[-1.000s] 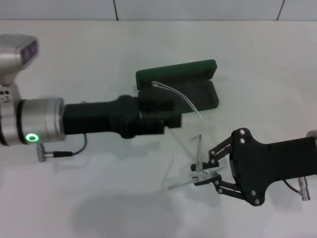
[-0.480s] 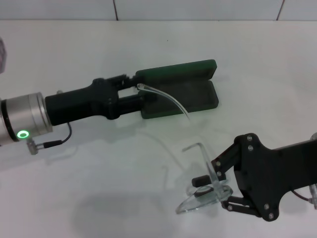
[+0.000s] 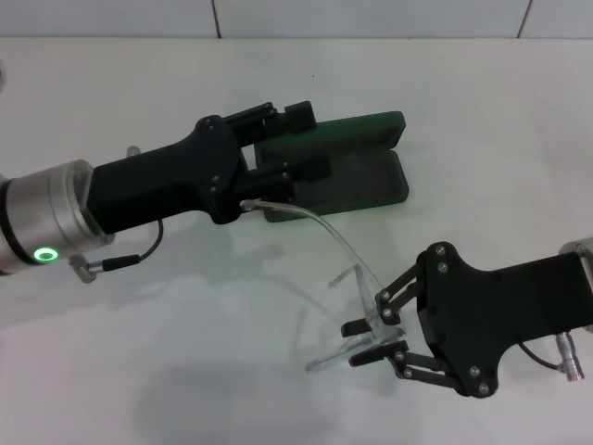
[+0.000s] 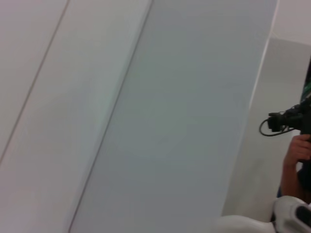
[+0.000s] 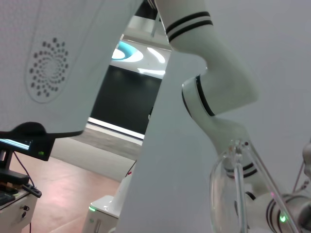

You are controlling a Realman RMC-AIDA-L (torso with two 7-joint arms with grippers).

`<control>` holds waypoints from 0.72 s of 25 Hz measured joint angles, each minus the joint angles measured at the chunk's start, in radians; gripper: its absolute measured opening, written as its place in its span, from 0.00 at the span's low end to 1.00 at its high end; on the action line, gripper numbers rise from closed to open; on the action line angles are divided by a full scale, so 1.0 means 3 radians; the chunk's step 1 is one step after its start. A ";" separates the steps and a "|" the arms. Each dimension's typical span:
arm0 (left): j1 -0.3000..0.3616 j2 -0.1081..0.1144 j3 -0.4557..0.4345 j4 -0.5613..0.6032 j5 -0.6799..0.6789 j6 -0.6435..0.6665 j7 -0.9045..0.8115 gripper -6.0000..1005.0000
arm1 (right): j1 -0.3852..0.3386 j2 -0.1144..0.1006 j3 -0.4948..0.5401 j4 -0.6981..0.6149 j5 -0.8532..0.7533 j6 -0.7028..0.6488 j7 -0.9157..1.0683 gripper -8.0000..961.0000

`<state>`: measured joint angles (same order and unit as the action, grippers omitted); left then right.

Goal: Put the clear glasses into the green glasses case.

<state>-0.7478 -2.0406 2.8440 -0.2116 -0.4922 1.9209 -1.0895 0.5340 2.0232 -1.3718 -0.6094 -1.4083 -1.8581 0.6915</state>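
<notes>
The green glasses case lies open at the table's centre, its lid tipped back on the far side. The clear glasses hang above the table in front of the case. My right gripper is shut on their front by the lens. One long clear arm curves up and left, and its tip touches the underside of my left gripper. That gripper hovers open over the case's left end, nothing between its fingers. The right wrist view shows a clear lens close up.
The white table stretches around the case, with a tiled wall behind it. A cable and plug hang under my left forearm. The left wrist view shows only wall panels and a person with a camera.
My right gripper has lifted the glasses back up and slightly left. My left gripper has rolled and risen over the case's left end. The glasses arm's tip has dropped from the case's edge toward me.
</notes>
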 joint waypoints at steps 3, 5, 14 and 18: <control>0.0012 -0.0020 0.0001 0.0006 0.0005 0.0005 0.0053 0.70 | 0.0005 0.0000 0.0011 0.0008 0.0001 0.0028 0.0021 0.13; 0.0025 -0.0025 0.0002 0.0019 0.0017 0.0016 0.0077 0.70 | 0.0003 0.0000 0.0017 0.0011 0.0001 0.0046 0.0024 0.13; 0.0010 -0.0055 0.0005 0.0034 0.0139 0.0239 0.0166 0.70 | 0.0032 0.0004 0.0010 0.0040 0.0085 0.0248 0.0123 0.13; -0.0013 -0.0063 0.0005 0.0035 0.0165 0.0256 0.0174 0.70 | 0.0049 0.0005 0.0015 0.0047 0.0088 0.0308 0.0191 0.13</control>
<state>-0.7516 -2.0595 2.8455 -0.2010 -0.4428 1.9978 -1.0374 0.5487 2.0248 -1.3675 -0.5951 -1.3820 -1.7656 0.7487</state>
